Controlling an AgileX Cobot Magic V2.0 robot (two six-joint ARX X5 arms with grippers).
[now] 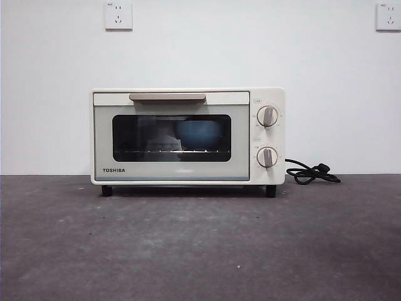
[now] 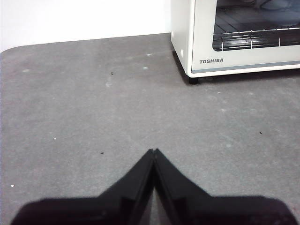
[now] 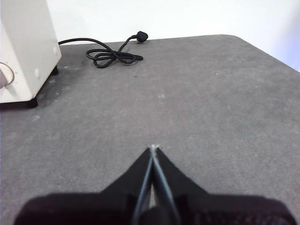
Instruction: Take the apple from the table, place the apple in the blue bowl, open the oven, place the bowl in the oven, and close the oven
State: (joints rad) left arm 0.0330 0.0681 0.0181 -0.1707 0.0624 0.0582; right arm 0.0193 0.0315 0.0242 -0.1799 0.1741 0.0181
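The cream-white TOSHIBA oven [image 1: 188, 137] stands at the back of the dark grey table [image 1: 200, 251] with its door shut and its beige handle [image 1: 167, 97] at the top. Through the dark glass the blue bowl [image 1: 199, 133] shows on the rack inside. The apple is hidden from view. My left gripper [image 2: 153, 151] is shut and holds nothing, low over the table, away from the oven's front corner [image 2: 192, 42]. My right gripper [image 3: 153, 147] is shut and holds nothing too, over bare table off the oven's knob side [image 3: 23, 51].
A coiled black cord with its plug [image 1: 312, 172] lies on the table beside the oven's knob side, also seen as the cord [image 3: 112, 54] in the right wrist view. A white wall with two sockets stands behind.
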